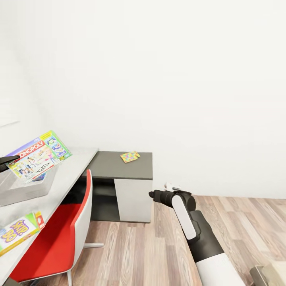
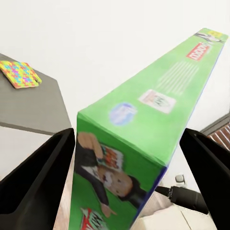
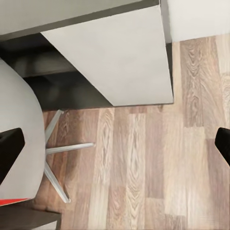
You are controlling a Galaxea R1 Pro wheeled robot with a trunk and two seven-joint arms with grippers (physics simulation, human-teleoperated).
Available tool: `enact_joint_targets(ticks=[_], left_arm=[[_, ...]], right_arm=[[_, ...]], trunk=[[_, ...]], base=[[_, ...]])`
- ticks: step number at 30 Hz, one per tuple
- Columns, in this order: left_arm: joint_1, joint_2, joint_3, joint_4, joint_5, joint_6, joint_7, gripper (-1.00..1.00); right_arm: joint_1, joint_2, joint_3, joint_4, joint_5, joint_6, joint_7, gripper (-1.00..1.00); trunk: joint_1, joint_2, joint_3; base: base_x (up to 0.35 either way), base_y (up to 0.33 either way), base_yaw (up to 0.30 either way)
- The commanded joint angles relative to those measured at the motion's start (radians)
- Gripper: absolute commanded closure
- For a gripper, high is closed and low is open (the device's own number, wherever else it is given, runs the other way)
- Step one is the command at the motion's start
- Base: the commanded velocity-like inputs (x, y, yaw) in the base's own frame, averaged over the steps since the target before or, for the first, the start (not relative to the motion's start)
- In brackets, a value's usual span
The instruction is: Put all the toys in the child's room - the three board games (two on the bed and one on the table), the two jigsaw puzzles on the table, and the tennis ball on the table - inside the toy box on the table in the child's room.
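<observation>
Left gripper (image 2: 127, 187) clamped on the Monopoly box (image 2: 143, 139), one dark finger (image 2: 38, 177) on each side of its green edge. In the head view, the Monopoly box (image 1: 39, 155) tilted above the toy box (image 1: 28, 188); contact with the bottom hard to tell. Toy box resting on the pale desk (image 1: 67, 174), directly under the held carton.

Nearer the robot than that gripper, a Skip-Bo box (image 1: 20, 232) lying flat on the desk, close to its front edge. Beyond the gripper, on the lower dark grey shelf section (image 1: 119, 165), a jigsaw puzzle (image 1: 130, 156) lying flat, well apart from the held carton; seen too from the left wrist as a bright patterned square (image 2: 20, 74).

Red-and-white swivel chair (image 1: 67, 234) tucked against the desk, below and beside the left gripper.

Right gripper (image 3: 115, 148) spread wide with nothing between its tips, one dark fingertip (image 3: 9, 151) at each edge of its wrist view. Under it, wood-plank floor (image 3: 143, 163), with the chair's metal legs (image 3: 60, 158) and the shelf unit's pale panel (image 3: 110, 57) just ahead. In the head view, the right arm (image 1: 190, 222) raised over the floor, well apart from the desk.
</observation>
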State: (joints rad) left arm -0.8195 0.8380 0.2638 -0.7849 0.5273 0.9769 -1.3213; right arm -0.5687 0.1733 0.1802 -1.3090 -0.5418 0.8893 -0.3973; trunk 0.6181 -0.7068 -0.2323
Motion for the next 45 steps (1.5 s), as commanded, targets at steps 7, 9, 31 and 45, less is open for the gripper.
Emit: enact_joint_targets(ticks=[7,9,31,45], left_arm=[[-0.001,0.000,0.000,0.000,0.005,0.009,0.000,1.00],[-0.001,0.000,0.000,0.000,0.005,0.009,0.001,1.00],[-0.001,-0.001,-0.001,0.000,0.005,0.008,0.001,1.00],[-0.001,-0.002,-0.002,-0.001,0.005,0.008,0.001,1.00]], right_arm=[[-0.001,0.000,0.000,-0.001,-0.010,0.002,-0.009,-1.00],[-0.001,0.000,-0.001,-0.001,-0.010,0.002,-0.009,-1.00],[-0.001,0.000,0.001,-0.001,-0.010,0.000,-0.009,-1.00],[-0.001,0.000,0.001,0.000,-0.010,0.000,-0.009,-1.00]], trunk=[[0.001,-0.001,-0.002],[0.001,-0.001,-0.002],[0.001,-0.001,-0.002],[0.001,-0.001,-0.002]], base=[[0.233,0.096,0.186],[0.214,0.021,0.027],[0.257,-0.121,0.135],[0.260,-0.030,0.290]])
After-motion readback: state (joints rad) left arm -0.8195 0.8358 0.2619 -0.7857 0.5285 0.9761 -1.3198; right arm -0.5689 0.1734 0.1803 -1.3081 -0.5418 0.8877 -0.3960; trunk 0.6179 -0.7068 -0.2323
